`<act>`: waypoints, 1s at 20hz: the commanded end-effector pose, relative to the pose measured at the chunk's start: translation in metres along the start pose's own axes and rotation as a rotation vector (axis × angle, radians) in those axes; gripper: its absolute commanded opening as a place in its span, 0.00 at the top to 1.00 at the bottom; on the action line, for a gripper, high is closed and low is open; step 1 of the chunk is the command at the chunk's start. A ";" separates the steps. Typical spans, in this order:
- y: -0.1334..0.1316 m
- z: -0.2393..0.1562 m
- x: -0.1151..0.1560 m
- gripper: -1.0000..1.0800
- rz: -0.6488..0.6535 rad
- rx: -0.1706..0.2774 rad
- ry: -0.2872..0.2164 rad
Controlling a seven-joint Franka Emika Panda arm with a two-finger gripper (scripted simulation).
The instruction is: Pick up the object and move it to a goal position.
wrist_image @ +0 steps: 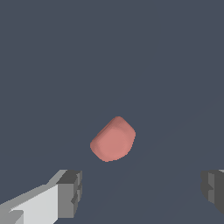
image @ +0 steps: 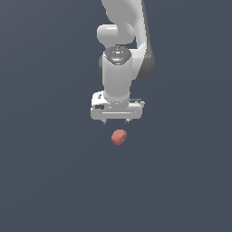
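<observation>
- White arm (image: 118,68), the biggest thing in sight, hangs straight above the lump; nothing printed on its shell can be read, only some tiny coloured specks on the grey cap, too small to make out.
- White gripper (image: 116,121) sits just above the lump in the exterior view. Its fingers (wrist_image: 69,192) are spread wide, with nothing between them; the wrist view shows one dark pad on each side of the lump and a broad gap.
- Salmon-red lump (image: 119,137), the object, lies on the plain slate ground (image: 45,181) just below the gripper and apart from it. In the exterior view it sits a touch toward that view's right of the gripper's midline. It bears no label or mark.
- Risk, as I judge it: the lump is much narrower than the spread, so an off-centre descent would let one pad meet it first and shove it sideways.
- Risk: its faces are blunt and rounded and it lies tilted, so pads closing on slanted faces might squeeze it out or roll it.
- Risk: descending too low would drive the fingertips into the ground; stopping too high would pinch only the crown, and the lump could drop on the way.
- No goal marker shows in either view, so where to carry it cannot be told.
</observation>
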State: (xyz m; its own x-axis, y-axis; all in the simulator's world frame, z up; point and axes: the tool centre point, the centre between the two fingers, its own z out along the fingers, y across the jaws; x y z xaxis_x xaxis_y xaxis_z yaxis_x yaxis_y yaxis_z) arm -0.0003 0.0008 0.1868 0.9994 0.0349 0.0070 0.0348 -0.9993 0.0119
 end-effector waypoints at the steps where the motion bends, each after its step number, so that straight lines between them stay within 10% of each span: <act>1: 0.000 0.000 0.000 0.04 0.000 0.000 0.000; 20: -0.004 -0.007 0.012 0.04 0.026 0.021 0.033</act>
State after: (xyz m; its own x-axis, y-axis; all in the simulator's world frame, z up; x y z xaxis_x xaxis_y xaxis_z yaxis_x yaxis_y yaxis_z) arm 0.0114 0.0049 0.1953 0.9989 0.0222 0.0413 0.0226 -0.9997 -0.0089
